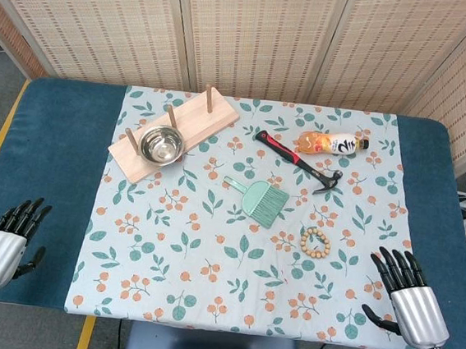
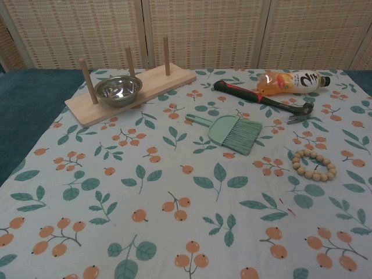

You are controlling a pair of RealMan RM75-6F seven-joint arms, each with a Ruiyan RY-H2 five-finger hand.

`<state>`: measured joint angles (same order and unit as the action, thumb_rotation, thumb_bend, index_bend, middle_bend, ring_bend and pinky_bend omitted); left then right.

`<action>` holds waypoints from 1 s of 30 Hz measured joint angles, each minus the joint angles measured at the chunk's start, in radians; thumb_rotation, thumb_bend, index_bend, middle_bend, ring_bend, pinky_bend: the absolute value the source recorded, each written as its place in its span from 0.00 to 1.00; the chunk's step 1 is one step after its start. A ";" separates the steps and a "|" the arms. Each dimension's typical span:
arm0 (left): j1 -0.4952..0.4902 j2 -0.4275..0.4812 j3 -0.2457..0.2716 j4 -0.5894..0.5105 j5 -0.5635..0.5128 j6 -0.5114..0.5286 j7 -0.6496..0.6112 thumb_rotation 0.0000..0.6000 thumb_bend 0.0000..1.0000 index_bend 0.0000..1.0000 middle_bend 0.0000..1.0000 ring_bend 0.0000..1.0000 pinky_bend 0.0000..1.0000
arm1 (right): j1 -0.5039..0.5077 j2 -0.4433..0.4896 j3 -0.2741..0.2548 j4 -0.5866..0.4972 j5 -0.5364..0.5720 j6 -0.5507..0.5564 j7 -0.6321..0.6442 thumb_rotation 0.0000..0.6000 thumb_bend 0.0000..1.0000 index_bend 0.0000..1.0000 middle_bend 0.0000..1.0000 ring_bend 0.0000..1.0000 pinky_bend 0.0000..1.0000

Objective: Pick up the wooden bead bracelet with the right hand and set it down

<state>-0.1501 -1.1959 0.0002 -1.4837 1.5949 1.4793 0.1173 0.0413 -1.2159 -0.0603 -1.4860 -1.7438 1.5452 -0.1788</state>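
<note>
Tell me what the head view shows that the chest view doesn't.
Only the head view shows the robot's two hands, the left hand and the right hand, both open with fingers spread, held above the table at either side.

The chest view shows nothing extra; it simply sees the items from lower and closer.

Both show the wooden bead bracelet lying untouched on the leaf-patterned cloth, the green brush, the hammer, the bottle and the metal bowl on the wooden peg board.
</note>
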 measured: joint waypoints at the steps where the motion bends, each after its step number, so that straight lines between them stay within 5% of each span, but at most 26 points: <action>1: 0.000 0.000 0.000 0.000 0.000 0.000 0.000 1.00 0.43 0.00 0.00 0.00 0.16 | 0.001 -0.002 0.000 0.002 0.001 -0.002 -0.002 0.66 0.18 0.00 0.00 0.00 0.00; 7: -0.002 0.006 -0.003 -0.008 0.000 0.000 -0.009 1.00 0.43 0.00 0.00 0.00 0.16 | 0.022 -0.039 0.010 0.030 0.017 -0.049 -0.030 0.74 0.18 0.00 0.01 0.00 0.00; 15: -0.014 0.003 -0.010 -0.002 -0.013 -0.023 -0.020 1.00 0.43 0.00 0.00 0.00 0.16 | 0.125 -0.082 0.041 0.065 0.044 -0.222 -0.083 0.85 0.24 0.11 0.15 0.00 0.00; 18: -0.014 0.002 -0.011 0.000 -0.020 -0.027 -0.018 1.00 0.43 0.00 0.00 0.00 0.16 | 0.185 -0.102 0.050 0.086 0.053 -0.313 -0.097 0.85 0.27 0.20 0.21 0.00 0.00; 30: -0.012 0.005 -0.017 0.001 -0.040 -0.031 -0.014 1.00 0.43 0.00 0.00 0.00 0.16 | 0.313 -0.202 0.074 0.192 0.108 -0.465 -0.154 0.87 0.29 0.27 0.26 0.00 0.00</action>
<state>-0.1619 -1.1913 -0.0165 -1.4826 1.5545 1.4480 0.1035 0.3543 -1.4184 0.0134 -1.2939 -1.6353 1.0804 -0.3325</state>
